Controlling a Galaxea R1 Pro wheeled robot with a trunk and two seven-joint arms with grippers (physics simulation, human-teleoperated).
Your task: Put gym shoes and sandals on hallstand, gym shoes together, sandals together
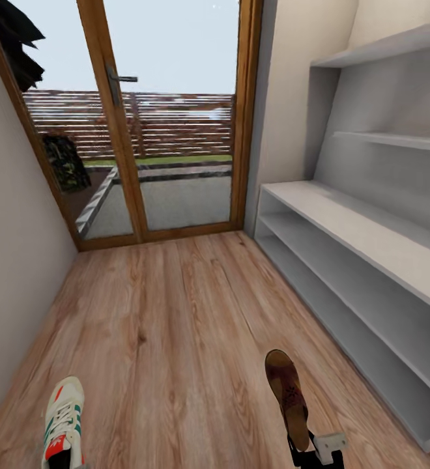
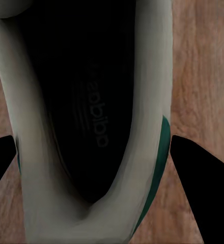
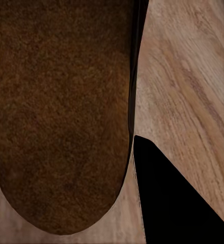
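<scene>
A cream gym shoe (image 1: 63,417) with green stripes and a red tongue tab shows at the head view's bottom left, toe pointing away from me. My left gripper (image 2: 94,145) is shut on its heel end, with a black finger (image 2: 203,193) against each side of the shoe (image 2: 35,152). At the bottom right a dark brown sandal (image 1: 287,394) is held tilted above the corridor floor (image 1: 176,312), with my right gripper (image 1: 311,451) shut on its back end. In the right wrist view its insole (image 3: 61,112) lies beside one black finger (image 3: 168,203). The pale grey hallstand (image 1: 371,234) lines the right wall.
A wood-framed glass door (image 1: 169,117) closes the corridor's far end, with a fenced yard beyond it. A plain wall (image 1: 13,247) runs along the left. The hallstand's bench top, its two lower shelf rows and its upper shelves (image 1: 397,140) hold nothing.
</scene>
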